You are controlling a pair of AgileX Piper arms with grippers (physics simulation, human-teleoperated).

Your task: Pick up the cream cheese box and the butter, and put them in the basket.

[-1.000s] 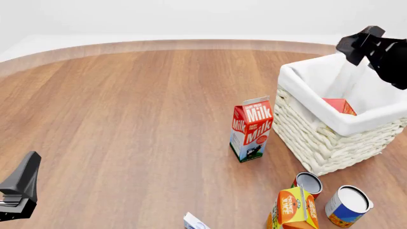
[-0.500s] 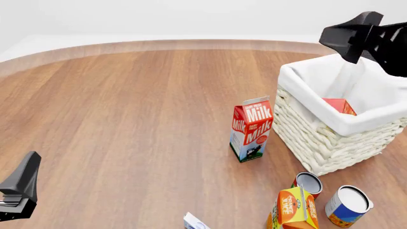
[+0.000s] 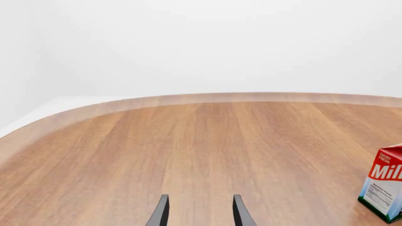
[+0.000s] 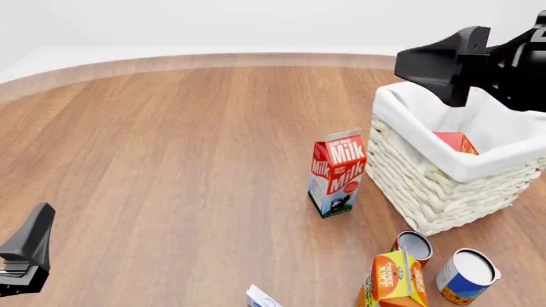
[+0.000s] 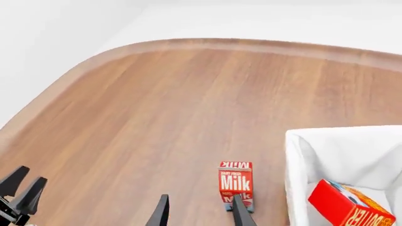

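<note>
**Butter in the basket, cream cheese box at the near edge**

Left wrist view: the left gripper (image 3: pixel 199 212) has its two fingers apart with nothing between them, over bare wooden surface (image 3: pixel 188 141). The milk carton (image 3: pixel 384 189) stands upright, partly cut off by the picture's edge.

Front view: the basket (image 4: pixel 444 185) sits at the right of the surface, and the butter (image 4: pixel 454 142) lies tilted inside it against the white cloth liner (image 4: pixel 477 163). The right gripper (image 4: pixel 435 67) hangs above the basket's far rim; whether it is open cannot be told here. The milk carton stands just beside the basket's left wall. Near the bottom edge, only a white-and-blue corner of the cream cheese box (image 4: pixel 261 297) shows, well apart from the basket. An orange-yellow juice carton (image 4: pixel 394 278) and two cans (image 4: pixel 465 276) stand near the basket's front corner. The left gripper is at the lower left.

Right wrist view: the right gripper (image 5: pixel 199 212) is released, fingers spread and empty. The butter leans in the basket's corner.
</note>
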